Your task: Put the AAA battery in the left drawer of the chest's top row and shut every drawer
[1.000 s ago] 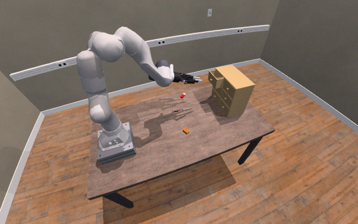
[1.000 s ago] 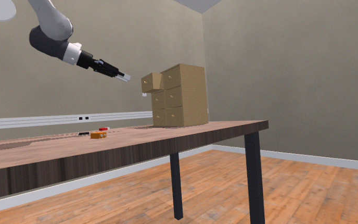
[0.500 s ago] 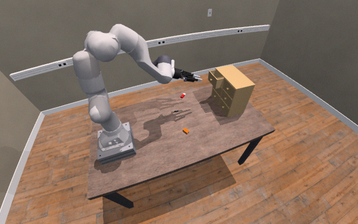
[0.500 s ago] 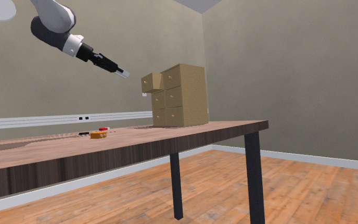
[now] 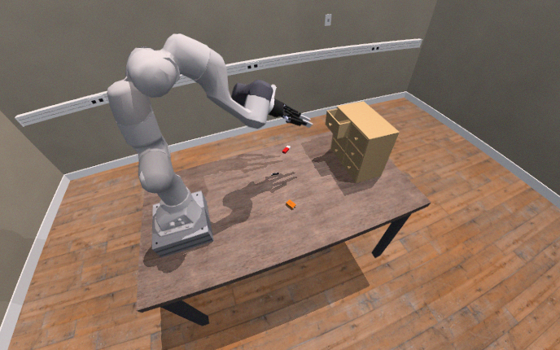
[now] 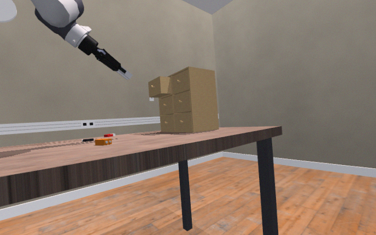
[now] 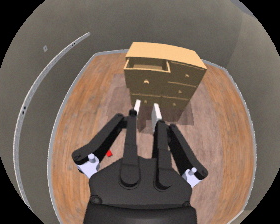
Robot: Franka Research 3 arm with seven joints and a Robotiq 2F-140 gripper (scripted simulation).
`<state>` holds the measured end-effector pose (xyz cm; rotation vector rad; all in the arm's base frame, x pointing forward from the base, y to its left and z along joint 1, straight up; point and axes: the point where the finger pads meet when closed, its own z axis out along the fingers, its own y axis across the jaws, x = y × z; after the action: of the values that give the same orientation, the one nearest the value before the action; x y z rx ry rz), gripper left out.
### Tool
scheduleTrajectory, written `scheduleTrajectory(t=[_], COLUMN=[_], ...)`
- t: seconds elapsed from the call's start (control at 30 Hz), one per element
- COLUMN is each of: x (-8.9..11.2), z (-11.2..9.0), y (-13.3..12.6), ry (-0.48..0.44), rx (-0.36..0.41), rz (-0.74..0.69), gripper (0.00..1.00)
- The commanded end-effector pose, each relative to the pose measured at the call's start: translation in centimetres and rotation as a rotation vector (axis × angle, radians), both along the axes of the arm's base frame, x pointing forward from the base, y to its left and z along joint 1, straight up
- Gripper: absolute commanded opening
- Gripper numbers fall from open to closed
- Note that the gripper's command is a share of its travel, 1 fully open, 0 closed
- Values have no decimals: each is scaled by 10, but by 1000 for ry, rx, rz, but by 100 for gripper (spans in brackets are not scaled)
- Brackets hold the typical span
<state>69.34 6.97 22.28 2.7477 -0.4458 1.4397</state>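
The AAA battery [image 5: 274, 174] is a thin dark stick lying on the table's middle; it also shows in the exterior view [image 6: 87, 140]. The wooden chest [image 5: 362, 141] stands upright at the table's far right end. Its top-row left drawer [image 5: 338, 122] is pulled partway out, also seen from the side [image 6: 159, 86]; the other drawers are closed. My gripper [image 5: 306, 123] [image 6: 124, 74] hangs in the air, high above the table, a short way in front of the open drawer and pointing at it. In the wrist view its fingertips stand nearly shut with a narrow gap and hold nothing.
A small red object [image 5: 286, 149] lies on the table between the gripper and the battery. An orange block [image 5: 290, 204] lies nearer the front edge. The robot base [image 5: 181, 221] stands at the table's left end.
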Motion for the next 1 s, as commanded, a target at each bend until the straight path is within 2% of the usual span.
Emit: scheduleTrajectory(t=[0.0, 0.47, 0.73, 0.97], x=[-9, -26, -48, -58], z=[1, 19, 39, 50], y=[9, 12, 17, 19], ry=[159, 341, 378, 393], rx=[-93, -34, 72, 122], rz=[68, 74, 39, 13], gripper=[28, 28, 28, 28])
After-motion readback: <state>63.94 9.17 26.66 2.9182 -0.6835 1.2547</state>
